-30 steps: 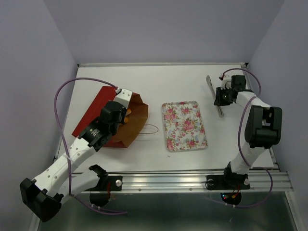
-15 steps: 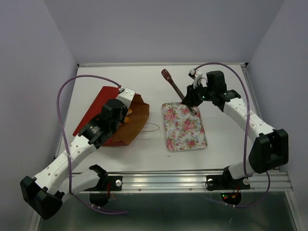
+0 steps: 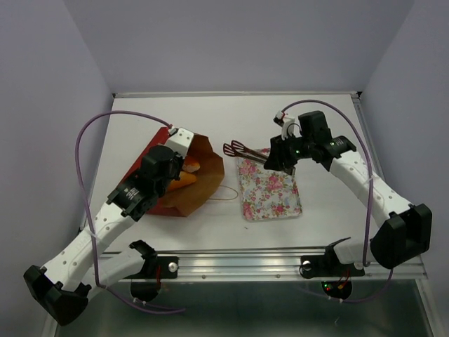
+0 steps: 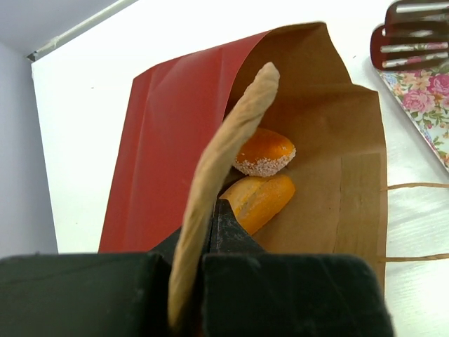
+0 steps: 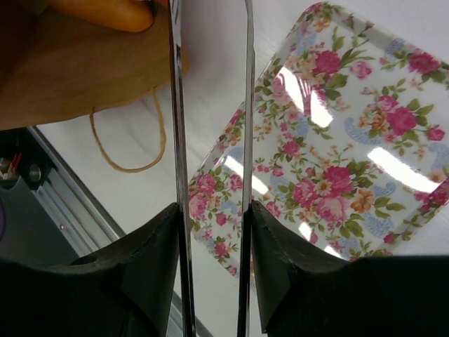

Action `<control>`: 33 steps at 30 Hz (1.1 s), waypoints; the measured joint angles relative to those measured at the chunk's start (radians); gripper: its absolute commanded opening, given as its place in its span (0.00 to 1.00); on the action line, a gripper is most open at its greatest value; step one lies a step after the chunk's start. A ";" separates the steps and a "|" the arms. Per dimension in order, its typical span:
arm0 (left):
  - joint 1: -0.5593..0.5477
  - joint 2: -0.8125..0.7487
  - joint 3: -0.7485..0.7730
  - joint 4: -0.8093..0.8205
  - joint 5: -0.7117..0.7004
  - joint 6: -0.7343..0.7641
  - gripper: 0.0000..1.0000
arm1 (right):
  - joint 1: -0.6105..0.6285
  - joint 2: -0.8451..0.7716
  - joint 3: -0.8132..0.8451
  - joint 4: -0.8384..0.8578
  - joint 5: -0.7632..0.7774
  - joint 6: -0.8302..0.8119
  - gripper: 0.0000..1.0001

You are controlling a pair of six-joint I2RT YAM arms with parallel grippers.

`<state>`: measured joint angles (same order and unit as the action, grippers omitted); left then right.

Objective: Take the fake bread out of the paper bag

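Pinching the paper bag (image 4: 168, 126) by its twisted handle, the left gripper (image 4: 209, 228) sees two orange pieces of bread (image 4: 264, 152) inside. From overhead the bread is plainly visible. The right gripper (image 5: 214, 225) is clamped on tongs (image 5: 175, 105), their arms parted, over the tray (image 5: 351, 140).

— What sits on the white tabletop (image 3: 330, 203)?
— A rectangular tray printed with pink roses (image 3: 270, 184), lying flat, its long side running from near to far.
— Anything else?
— A pair of tongs (image 3: 237, 149) with dark red slotted heads and shiny metal arms. The heads lie just beyond the tray's far left corner, and the arms run close together and parallel over its far end.
— And the near edge?
— A ribbed aluminium rail (image 3: 245, 263) runs along it.
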<state>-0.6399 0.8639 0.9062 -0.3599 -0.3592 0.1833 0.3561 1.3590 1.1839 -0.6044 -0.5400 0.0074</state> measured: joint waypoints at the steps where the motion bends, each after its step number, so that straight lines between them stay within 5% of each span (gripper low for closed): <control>1: 0.000 0.006 0.002 0.000 0.000 -0.001 0.00 | 0.014 -0.007 0.000 -0.018 -0.002 0.000 0.42; 17: -0.007 0.061 0.011 0.001 0.001 -0.017 0.00 | 0.198 -0.135 0.072 -0.167 0.063 -0.093 0.42; 26: -0.019 0.061 0.011 -0.008 0.009 -0.024 0.00 | 0.391 0.052 0.122 -0.128 0.193 -0.195 0.48; 33: -0.031 0.061 0.011 -0.014 0.011 -0.027 0.00 | 0.423 0.161 0.160 -0.029 0.320 -0.214 0.55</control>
<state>-0.6712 0.9253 0.9173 -0.3737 -0.3485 0.1566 0.7788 1.5196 1.3437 -0.6334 -0.2195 -0.2066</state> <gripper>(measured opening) 0.036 0.537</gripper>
